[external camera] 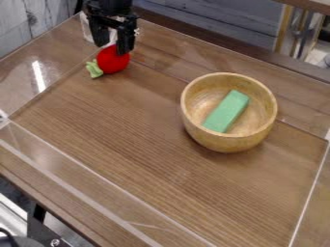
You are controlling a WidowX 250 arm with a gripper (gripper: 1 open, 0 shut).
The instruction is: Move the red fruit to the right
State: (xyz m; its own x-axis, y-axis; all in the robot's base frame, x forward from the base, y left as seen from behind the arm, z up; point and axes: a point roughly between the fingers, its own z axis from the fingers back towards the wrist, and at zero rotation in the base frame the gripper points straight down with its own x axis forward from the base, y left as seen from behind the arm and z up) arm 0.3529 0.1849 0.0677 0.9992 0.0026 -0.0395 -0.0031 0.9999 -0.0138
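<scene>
While I watch from the overhead camera, the wooden bowl [230, 114] sits right of centre on the brown wooden table [142, 164], with a green rectangular block [229, 110] lying tilted inside it. Nothing lies on the bare stretch of table between the bowl and the red fruit [112, 62], which rests in the upper left of the frame. It looks small, bright red and rounded, with a green leafy tip at its left. The black gripper [110, 41] hangs just above it, fingers spread wide, holding nothing I can see.
</scene>
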